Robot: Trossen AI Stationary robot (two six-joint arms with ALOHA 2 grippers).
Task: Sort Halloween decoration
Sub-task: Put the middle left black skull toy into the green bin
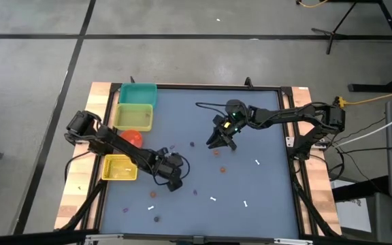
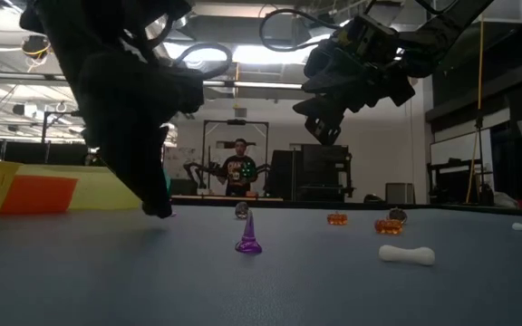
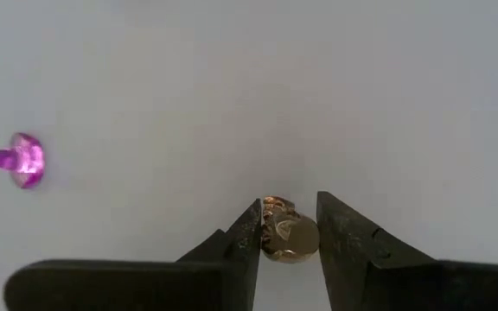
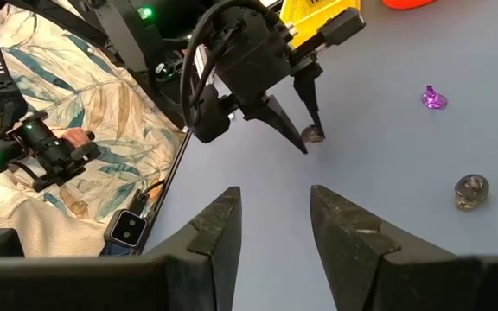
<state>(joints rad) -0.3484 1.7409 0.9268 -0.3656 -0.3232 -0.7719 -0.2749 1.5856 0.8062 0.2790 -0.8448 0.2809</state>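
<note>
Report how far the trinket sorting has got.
Done: a white bone is in the yellow bin. In hand: the left gripper pinches a small brownish trinket on the table. The right gripper hovers open. Left: bones, pumpkins and purple pieces lie scattered.

The surface [image 1: 250,184] is a plain grey-blue, with a light wooden frame [image 1: 101,92] around it. At its left edge stand a teal bin [image 1: 137,93], a yellow-green bin [image 1: 133,116], a red-orange bin [image 1: 132,137] and a bright yellow bin [image 1: 119,168]. Both arms are black; the right hand [image 1: 220,143] carries a small green light. The left hand [image 3: 288,233] has dark fingers [image 3: 240,242], and between them sits a shiny golden-brown trinket [image 3: 288,238]. A purple cone trinket [image 2: 248,235] is translucent. Two orange round trinkets [image 2: 337,218] look like pumpkins. The bone-shaped stick [image 2: 406,255] is white. A grey, glassy trinket [image 4: 471,191] lies apart from a small purple one [image 4: 434,98]. Beside the surface, a cloth [image 4: 76,104] shows a cream ground with teal and tan leaves.
</note>
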